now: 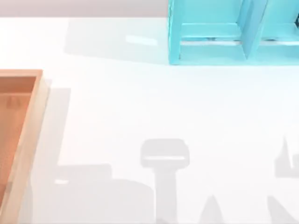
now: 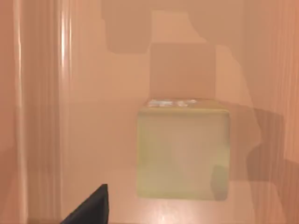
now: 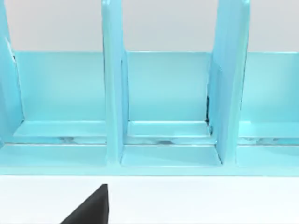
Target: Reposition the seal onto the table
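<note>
Seal [image 2: 183, 151] stands upright on the wooden tray [image 1: 25, 140], in the left wrist view's centre. Left tool's fingers: cannot tell. Descend squarely, grip its sides, then lift over the rim onto the bench [image 1: 154, 107].

Bright, even light fills the top view; the glossy white table [image 1: 140, 102] nearly washes out and mirrors a pale reflection beside the turquoise shelf unit [image 1: 233, 32]. Soft grey shadows lie along its near edge, and another falls right of the wooden tray [image 1: 28, 130]. All 3 views look slightly soft. The left wrist view is warm and dim, with blocky shadows around a pale greenish block [image 2: 183, 154]
</note>
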### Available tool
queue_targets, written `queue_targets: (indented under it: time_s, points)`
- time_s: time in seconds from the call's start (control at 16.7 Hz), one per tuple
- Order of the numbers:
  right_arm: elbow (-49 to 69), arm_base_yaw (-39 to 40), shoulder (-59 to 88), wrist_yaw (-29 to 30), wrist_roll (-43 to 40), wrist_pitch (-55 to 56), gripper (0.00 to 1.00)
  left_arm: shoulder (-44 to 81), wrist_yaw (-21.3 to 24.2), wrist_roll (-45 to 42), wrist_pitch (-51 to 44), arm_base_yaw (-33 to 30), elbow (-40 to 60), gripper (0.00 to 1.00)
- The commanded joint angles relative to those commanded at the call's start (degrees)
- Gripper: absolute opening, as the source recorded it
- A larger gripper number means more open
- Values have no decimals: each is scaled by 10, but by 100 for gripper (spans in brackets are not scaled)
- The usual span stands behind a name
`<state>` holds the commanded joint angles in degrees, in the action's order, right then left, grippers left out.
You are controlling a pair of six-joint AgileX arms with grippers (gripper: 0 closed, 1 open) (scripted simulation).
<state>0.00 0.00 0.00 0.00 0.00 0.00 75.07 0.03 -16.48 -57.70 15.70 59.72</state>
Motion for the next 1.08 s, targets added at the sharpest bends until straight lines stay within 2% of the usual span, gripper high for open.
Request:
queue_targets:
  time_s: [0.3,0.6,0.84,1.08]
  points:
    - [0,0,0,0,0,0,100,153,0,-33,-116,31,120,100]
    - [0,0,0,0,0,0,100,173,0,-38,-132,36,136,100]
    - [0,0,0,0,0,0,100,179,0,-37,-108,34,115,100]
    - [0,0,0,0,0,0,100,208,0,-38,1,36,43,100]
